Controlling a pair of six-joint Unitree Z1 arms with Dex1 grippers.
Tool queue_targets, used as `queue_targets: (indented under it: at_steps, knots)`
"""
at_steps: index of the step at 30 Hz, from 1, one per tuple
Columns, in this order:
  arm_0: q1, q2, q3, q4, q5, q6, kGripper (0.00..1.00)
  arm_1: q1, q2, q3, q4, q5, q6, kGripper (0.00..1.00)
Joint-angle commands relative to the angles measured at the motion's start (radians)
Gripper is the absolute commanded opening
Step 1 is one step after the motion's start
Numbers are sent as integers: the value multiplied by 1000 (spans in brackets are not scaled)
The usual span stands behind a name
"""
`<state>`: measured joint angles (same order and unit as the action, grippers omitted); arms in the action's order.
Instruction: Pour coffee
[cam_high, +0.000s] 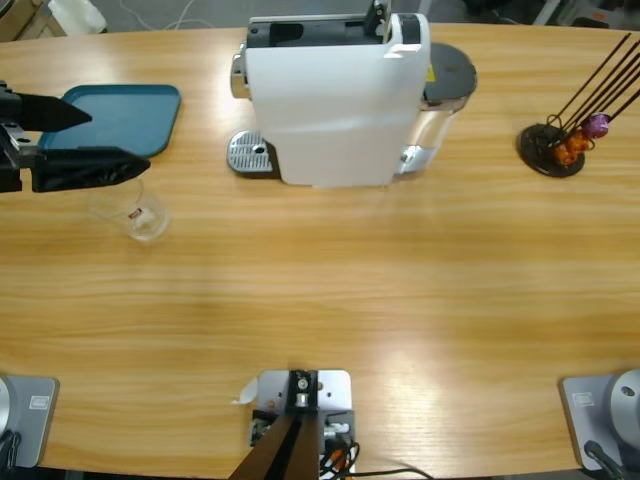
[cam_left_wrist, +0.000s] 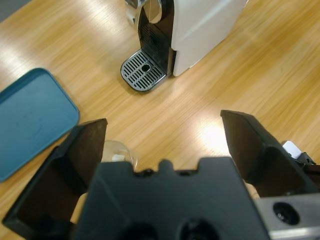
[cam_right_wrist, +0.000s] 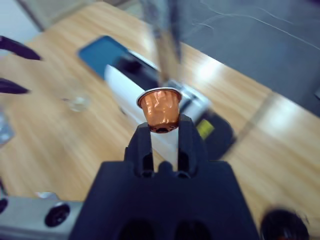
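Your long wooden table (cam_high: 330, 290) fills the high view, its grain running left to right; past its far edge a dark floor strip with a pale cable, a box and other clutter shows. The white coffee machine (cam_high: 335, 95) stands at the far middle, its long axis across the table, its spout end and round metal drip grate (cam_high: 250, 155) pointing toward the table's left end. A teal tray (cam_high: 125, 115) lies flat at far left. At far right a black capsule stand (cam_high: 553, 148) holds orange and purple capsules under thin dark rods.

Your left gripper (cam_high: 90, 140) comes in from the left edge, jaws spread wide, nothing between them. Just beside its lower jaw stands an upright clear glass (cam_high: 143, 212); no coffee lies in it.

The left wrist view looks down between the wide jaws at the grate (cam_left_wrist: 144, 76), the tray's corner (cam_left_wrist: 30, 120) and the glass rim (cam_left_wrist: 117, 150) near the left jaw.

Only the right wrist view shows your right gripper (cam_right_wrist: 162, 131): raised above the table, jaws narrowed onto a copper-orange capsule (cam_right_wrist: 160, 111), rim up, narrow end down between the fingertips.
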<state>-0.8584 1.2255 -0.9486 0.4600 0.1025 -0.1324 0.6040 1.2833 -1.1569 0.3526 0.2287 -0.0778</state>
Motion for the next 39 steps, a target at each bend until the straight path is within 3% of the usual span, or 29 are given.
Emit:
queue_targets:
  at_steps: [1, 6, 14, 22, 39]
  knots:
    - [-11, -63, 54, 0, 17, -41, 977, 145, 345, -249, 6, 83, -237, 0]
    - [-11, -88, 59, 10, 17, -43, 977, 181, 449, -317, 9, 83, -324, 0]
    - [-11, -59, 57, 5, 16, -48, 977, 168, 537, -339, 9, -44, -392, 0]
    - [-11, -33, 56, -1, 12, -47, 977, 121, 531, -279, 6, -76, -417, 0]
    - [-11, -24, 65, -3, 11, -47, 978, 125, 556, -296, -4, -48, -414, 0]
